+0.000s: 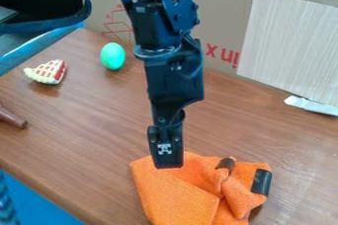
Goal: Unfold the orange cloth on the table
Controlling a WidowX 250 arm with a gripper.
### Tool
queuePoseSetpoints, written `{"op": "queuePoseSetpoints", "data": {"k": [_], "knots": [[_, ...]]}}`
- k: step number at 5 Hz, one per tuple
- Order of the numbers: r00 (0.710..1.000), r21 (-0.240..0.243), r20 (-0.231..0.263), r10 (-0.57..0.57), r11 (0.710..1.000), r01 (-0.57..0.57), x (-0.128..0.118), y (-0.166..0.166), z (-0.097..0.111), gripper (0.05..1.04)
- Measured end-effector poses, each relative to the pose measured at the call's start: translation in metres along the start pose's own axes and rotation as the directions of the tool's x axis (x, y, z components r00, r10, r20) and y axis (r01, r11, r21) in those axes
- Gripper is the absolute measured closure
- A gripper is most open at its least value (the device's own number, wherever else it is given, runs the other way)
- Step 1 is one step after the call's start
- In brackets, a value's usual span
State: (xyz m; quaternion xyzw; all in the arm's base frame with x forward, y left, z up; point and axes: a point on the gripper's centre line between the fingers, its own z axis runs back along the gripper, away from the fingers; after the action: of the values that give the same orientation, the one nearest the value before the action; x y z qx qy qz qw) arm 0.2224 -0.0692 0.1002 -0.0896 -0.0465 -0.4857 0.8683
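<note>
Hanging over the far edge of a crumpled orange cloth (173, 194), the black gripper (169, 164) has the bunched folds below it, toward the view's right; whether it is clenched or released, one cannot tell.

On my feed, I see a brown wooden tabletop (86, 135) backed by a cardboard sheet (221, 14). Blue (33, 202) shows below the table's lower-left edge.
</note>
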Motion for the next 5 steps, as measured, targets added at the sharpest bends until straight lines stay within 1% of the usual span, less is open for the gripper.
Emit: {"op": "queuePoseSetpoints", "data": {"k": [1,2,3,4,5], "knots": [[1.0,-0.011,-0.01,0.004,1.0,-0.004,-0.001,-0.001,-0.004,0.084],[0.996,-0.014,-0.056,-0.07,0.997,0.069,-0.004,-0.018,-0.022,0.084],[0.99,0.004,-0.081,-0.119,0.993,0.12,-0.002,-0.029,-0.032,0.084],[0.978,0.009,-0.111,-0.177,0.984,0.179,-0.002,-0.044,-0.043,0.084],[0.966,0.027,-0.128,-0.225,0.973,0.23,-0.004,-0.058,-0.049,0.084]]}}
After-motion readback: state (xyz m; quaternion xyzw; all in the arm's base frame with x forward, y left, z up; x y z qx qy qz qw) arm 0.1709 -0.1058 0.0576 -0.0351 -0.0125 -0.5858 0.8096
